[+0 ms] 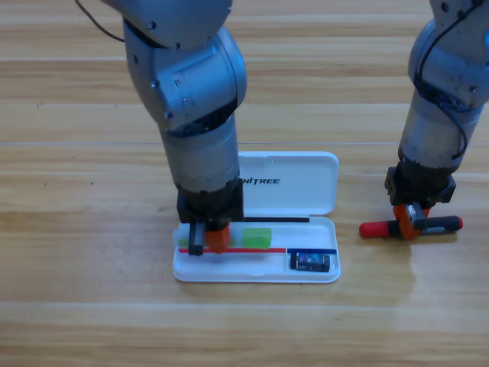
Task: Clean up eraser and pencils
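A white plastic pencil case (pixel 306 172) lies open on the wooden table (pixel 76 306), its lid folded back and its shallow tray toward the viewer. The left arm's black gripper with orange jaws (pixel 208 238) points down into the tray's left end, over the light green pencil (pixel 256 236), which lies lengthwise in the tray; whether the jaws are spread or pressed on the pencil cannot be told. The small dark blue-and-black eraser (pixel 310 261) sits in the tray's right-hand corner, well apart from that gripper. To the right of the case, the right arm's gripper (pixel 409 222) is down at the table, its orange jaws pinching the middle of the black-barrelled pencil with a red end (pixel 374 228), which lies flat on the wood.
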Robot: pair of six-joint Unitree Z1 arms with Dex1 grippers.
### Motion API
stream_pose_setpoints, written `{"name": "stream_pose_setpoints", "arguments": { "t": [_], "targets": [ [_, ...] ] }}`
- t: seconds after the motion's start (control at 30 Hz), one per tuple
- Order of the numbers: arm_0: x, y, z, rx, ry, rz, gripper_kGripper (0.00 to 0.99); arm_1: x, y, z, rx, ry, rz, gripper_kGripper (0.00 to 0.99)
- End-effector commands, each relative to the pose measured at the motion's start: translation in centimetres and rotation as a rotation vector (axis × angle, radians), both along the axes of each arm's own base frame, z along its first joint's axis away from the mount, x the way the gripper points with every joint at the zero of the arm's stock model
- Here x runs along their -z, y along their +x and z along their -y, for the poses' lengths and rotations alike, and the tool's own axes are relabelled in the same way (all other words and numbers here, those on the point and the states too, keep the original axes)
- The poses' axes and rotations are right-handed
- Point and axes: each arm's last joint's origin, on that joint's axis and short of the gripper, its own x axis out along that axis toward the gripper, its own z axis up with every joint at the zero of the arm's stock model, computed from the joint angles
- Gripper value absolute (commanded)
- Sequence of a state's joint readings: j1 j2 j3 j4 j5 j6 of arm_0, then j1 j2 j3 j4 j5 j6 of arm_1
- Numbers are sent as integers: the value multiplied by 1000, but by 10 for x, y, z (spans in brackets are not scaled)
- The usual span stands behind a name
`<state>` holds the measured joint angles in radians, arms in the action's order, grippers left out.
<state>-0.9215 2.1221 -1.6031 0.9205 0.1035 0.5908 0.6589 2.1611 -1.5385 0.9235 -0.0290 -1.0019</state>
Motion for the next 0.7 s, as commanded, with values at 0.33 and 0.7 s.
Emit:
{"name": "stream_pose_setpoints", "arguments": {
  "t": [0.33,0.7],
  "targets": [
    [20,-7,13,19,24,-39,0,-47,-17,25,27,9,57,0],
    [21,-7,14,17,26,-41,0,-48,-19,23,25,9,59,0]
  ]
}}
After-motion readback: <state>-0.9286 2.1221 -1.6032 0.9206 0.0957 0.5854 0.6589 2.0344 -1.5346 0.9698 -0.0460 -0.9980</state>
